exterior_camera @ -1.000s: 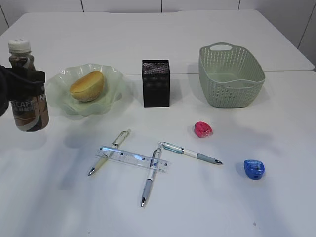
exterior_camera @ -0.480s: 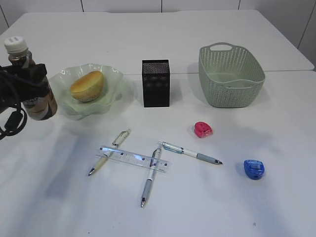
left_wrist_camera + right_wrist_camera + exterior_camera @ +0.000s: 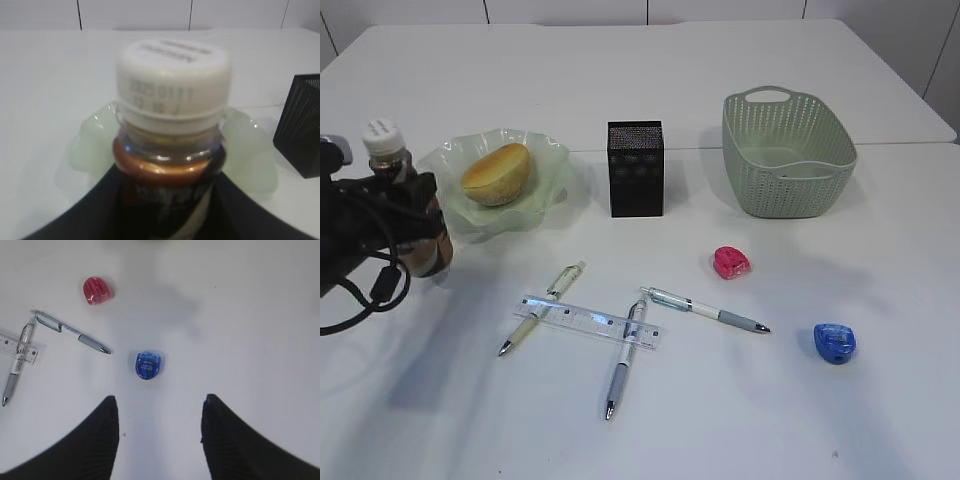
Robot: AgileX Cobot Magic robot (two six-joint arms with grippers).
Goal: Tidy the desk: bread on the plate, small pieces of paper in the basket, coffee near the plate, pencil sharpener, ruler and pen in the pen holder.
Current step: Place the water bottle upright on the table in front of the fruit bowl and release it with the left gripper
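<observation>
1. Coffee (image 3: 405, 215): brown bottle with white cap, upright, pinched at the body by my left tool (image 3: 415, 225); it sits at the left of the counter (image 3: 720, 420), just beside the plate's left rim; whether its base touches the counter I cannot tell.
2. Plate (image 3: 545, 160): pale green glass with ruffled rim, back left; bread (image 3: 497, 173) rests in it, a golden-brown bun tipped on its side.
3. Pen holder (image 3: 636, 168): black mesh cup, upright, between plate and basket, apart from both.
4. Basket (image 3: 788, 155): sage-green, woven look, back right; what shows of its inside holds nothing.
5. Ruler (image 3: 590, 320): clear plastic, lying flat at front centre; it crosses over two pens.
6. Left pen (image 3: 542, 307): pale barrel, slanted, under the ruler's left end.
7. Middle pen (image 3: 624, 360): grey grip, tip toward the front edge, crossing the ruler's right end.
8. Right pen (image 3: 705, 309): lying free, just right of the ruler, tip pointing right.
9. Pink sharpener (image 3: 731, 262): on the counter, in front of the basket, near the right pen.
10. Blue sharpener (image 3: 834, 342): front right, well apart from the pink one.
11. My right tool (image 3: 159, 432): spread wide and holding nothing, above the counter; the blue sharpener lies just ahead of its fingers (image 3: 102, 432).
</observation>
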